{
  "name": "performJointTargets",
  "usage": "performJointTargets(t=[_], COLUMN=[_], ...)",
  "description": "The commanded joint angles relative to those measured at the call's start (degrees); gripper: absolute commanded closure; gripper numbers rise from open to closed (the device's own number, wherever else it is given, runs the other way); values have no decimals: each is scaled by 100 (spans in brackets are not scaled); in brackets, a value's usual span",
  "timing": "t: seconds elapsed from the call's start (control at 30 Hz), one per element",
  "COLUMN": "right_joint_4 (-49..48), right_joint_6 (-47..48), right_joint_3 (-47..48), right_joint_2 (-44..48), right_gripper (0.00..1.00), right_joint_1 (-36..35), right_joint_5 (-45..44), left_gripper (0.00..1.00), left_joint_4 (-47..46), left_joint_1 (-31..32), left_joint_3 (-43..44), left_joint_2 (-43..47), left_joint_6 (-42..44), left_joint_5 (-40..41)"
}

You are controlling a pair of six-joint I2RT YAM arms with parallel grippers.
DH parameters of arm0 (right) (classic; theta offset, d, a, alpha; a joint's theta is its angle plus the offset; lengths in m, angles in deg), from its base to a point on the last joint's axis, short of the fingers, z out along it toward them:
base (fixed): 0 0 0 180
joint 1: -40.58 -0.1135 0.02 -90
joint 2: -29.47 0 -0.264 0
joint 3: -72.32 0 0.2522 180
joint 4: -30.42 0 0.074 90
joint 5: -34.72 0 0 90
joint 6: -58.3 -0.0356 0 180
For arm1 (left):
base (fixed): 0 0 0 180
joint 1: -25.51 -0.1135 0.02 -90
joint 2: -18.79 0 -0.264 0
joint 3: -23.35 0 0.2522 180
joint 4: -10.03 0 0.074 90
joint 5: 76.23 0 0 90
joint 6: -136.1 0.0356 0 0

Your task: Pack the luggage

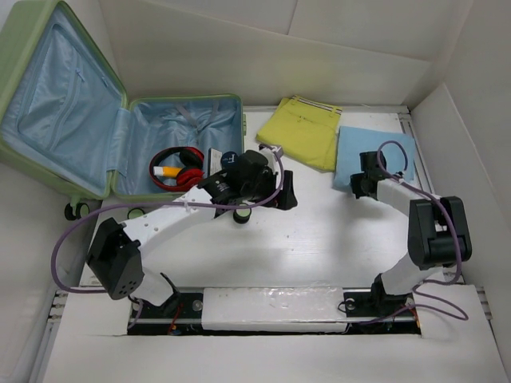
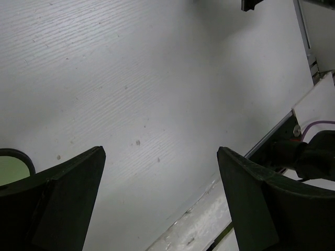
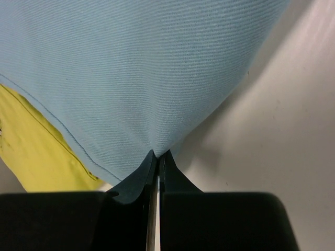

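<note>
Luggage (image 1: 64,104) open, upper left of top view. Your right fingers (image 3: 133,185) clenched on blue cloth (image 3: 146,68) corner; left fingers (image 2: 63,198) spread, empty, over desk (image 2: 157,78). Risk: thin corner pinch slips on lift, cloth unfolds, drags yellow cloth (image 1: 303,132).

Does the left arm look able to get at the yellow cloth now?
Probably yes. The left gripper is open, empty, over bare table; the yellow cloth lies flat just beyond, nothing between. The right gripper only pinches the blue cloth.
</note>
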Motion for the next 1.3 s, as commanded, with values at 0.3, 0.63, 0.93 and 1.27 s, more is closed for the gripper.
performJointTargets(t=[0.3, 0.63, 0.93, 1.27], right_joint_4=[-148, 570, 2030, 3094], right_joint_6=[8, 445, 2721, 4462], right_joint_3=[-1042, -1166, -472, 232], right_joint_2=[1125, 2511, 4191, 5195], right_gripper=[100, 30, 27, 27], right_joint_1=[-1568, -2265, -1580, -1526], right_joint_5=[400, 14, -471, 135], left_gripper=[15, 15, 11, 5], left_joint_4=[67, 33, -520, -1163], left_joint_1=[2, -121, 239, 661], left_joint_3=[625, 326, 738, 1363], left_joint_2=[-363, -590, -1531, -3087], left_joint_6=[-57, -866, -1717, -3456], left_joint_5=[137, 209, 86, 357])
